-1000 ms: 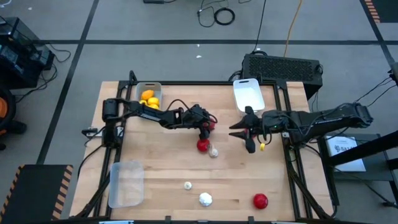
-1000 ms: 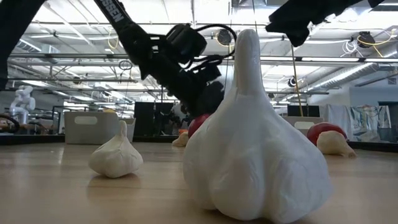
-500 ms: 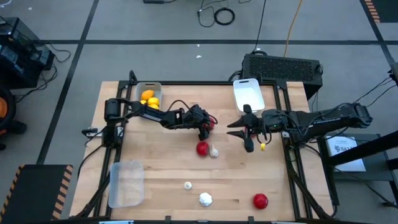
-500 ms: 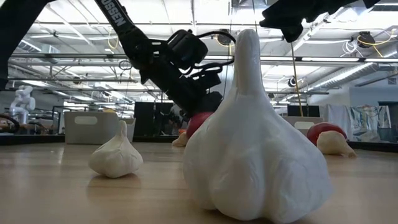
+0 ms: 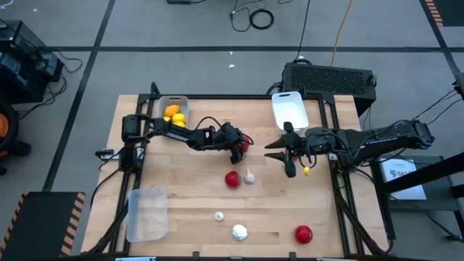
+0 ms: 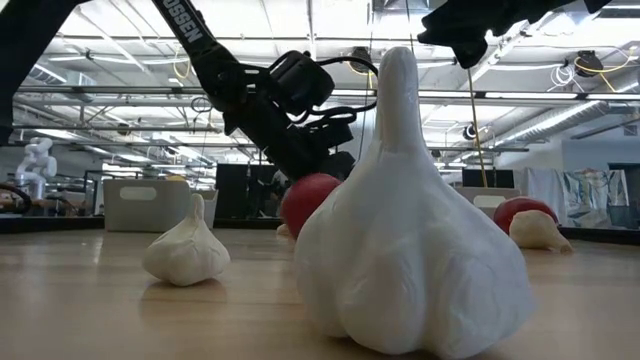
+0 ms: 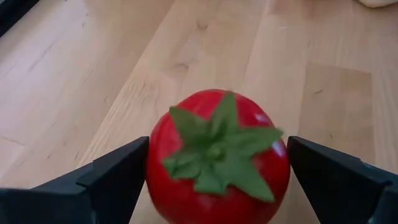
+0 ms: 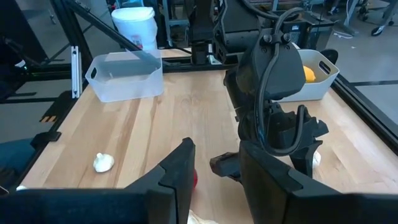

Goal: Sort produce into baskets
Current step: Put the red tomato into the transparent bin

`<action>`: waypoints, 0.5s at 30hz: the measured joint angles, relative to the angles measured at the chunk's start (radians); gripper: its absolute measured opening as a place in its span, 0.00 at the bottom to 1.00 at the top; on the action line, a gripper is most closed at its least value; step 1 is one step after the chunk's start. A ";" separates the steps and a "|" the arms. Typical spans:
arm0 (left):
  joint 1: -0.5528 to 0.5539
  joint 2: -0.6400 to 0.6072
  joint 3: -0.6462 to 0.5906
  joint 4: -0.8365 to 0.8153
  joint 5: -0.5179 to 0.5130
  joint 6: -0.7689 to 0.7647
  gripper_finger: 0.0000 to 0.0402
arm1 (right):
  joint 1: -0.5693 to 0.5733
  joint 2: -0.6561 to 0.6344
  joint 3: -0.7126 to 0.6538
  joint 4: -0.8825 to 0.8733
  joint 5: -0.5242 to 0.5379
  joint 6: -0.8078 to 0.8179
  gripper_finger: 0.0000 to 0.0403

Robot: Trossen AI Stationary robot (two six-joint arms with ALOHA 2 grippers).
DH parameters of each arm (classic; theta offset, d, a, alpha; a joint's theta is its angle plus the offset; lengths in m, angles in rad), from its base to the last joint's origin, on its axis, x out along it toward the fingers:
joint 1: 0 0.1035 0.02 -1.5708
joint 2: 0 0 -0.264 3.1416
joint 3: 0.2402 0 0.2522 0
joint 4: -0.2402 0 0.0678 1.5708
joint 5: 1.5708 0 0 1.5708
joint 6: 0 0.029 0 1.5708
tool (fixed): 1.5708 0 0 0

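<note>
My left gripper [image 5: 239, 148] is at the table's middle, open around a glossy red tomato [image 7: 217, 162] with a green leafy top. A second red tomato [image 5: 232, 178] lies loose on the wood just nearer, beside a garlic bulb [image 5: 249, 176]. My right gripper [image 5: 284, 156] hovers open and empty to their right. Two more garlic bulbs [image 5: 219, 215] [image 5: 239, 232] and a third red tomato [image 5: 303, 233] lie near the front edge. The grey basket [image 5: 174, 101] holds yellow lemons [image 5: 172, 113]. The white basket [image 5: 289, 109] and the clear basket [image 5: 147, 212] stand apart. My left gripper has the tomato's two opposite sides [image 7: 152, 165] between its two open fingers [image 7: 118, 177]. The leafy top [image 7: 217, 146] faces back toward the wrist. The fingers slant down from the table's far left. The high view does not show whether the tomato is clear of the wood.
A large garlic bulb [image 6: 410, 230] stands close before the low camera and hides much of the table. A black box [image 5: 330, 76] sits behind the far edge. Bare wood lies between the clear basket and the front garlic bulbs.
The loose red tomato has rolled a little toward the table's near edge, away from my left gripper, and shows larger in the low view. My left gripper has lowered slightly, still open around its tomato.
</note>
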 joint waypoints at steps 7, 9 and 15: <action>0.000 0.000 0.000 -0.006 0.000 0.004 0.93 | 0.000 0.000 0.000 0.001 0.000 -0.007 0.29; 0.000 0.000 0.000 -0.009 0.000 0.004 0.89 | 0.000 0.000 0.000 0.001 0.000 -0.007 0.29; 0.001 0.000 0.000 -0.008 0.000 0.002 0.80 | 0.000 0.000 0.000 0.001 0.000 -0.007 0.29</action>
